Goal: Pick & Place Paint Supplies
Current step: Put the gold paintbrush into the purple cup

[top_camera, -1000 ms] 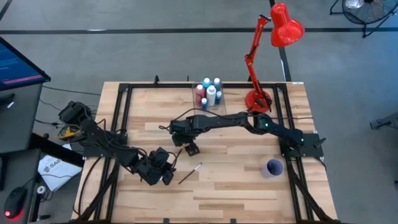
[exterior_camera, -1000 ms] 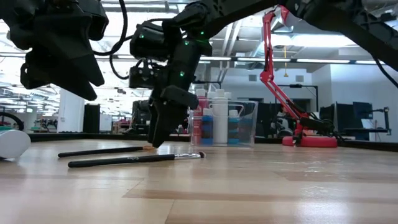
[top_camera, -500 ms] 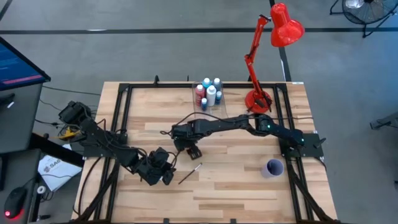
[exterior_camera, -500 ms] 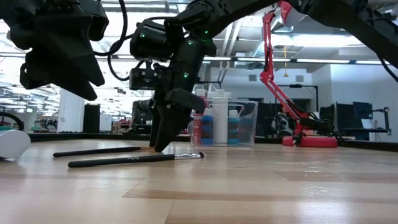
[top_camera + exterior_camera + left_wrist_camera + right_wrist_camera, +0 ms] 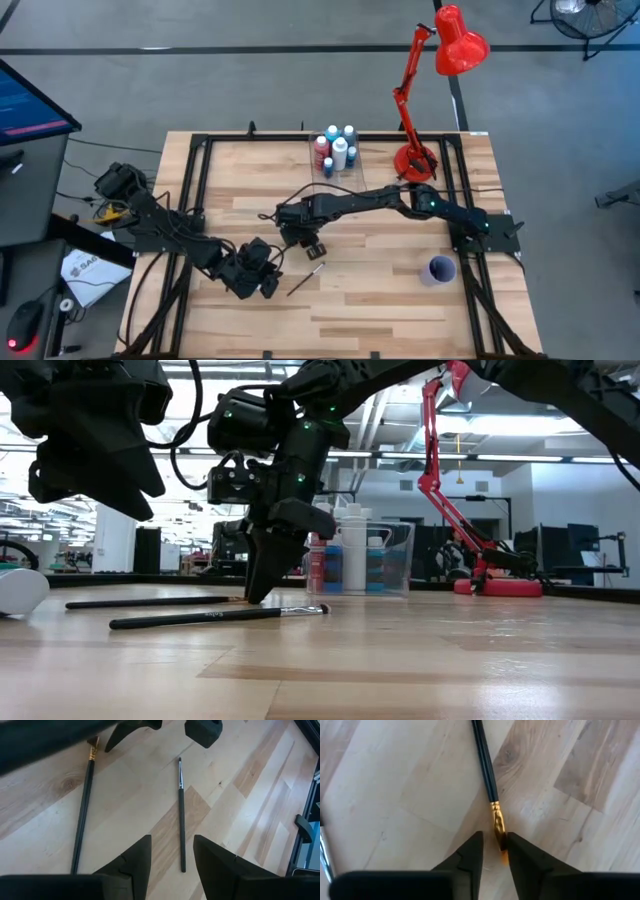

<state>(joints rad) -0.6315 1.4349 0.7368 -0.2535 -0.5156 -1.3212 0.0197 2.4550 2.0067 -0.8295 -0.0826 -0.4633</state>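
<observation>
While the left gripper (image 5: 170, 865) waits low near the table (image 5: 400, 290) front with jaws apart, the right gripper (image 5: 494, 851) has sunk and narrowed its jaws around the gold ferrule of one paintbrush (image 5: 486, 762). The grasp looks nearly made; the other paintbrush (image 5: 305, 278) lies just beside.
</observation>
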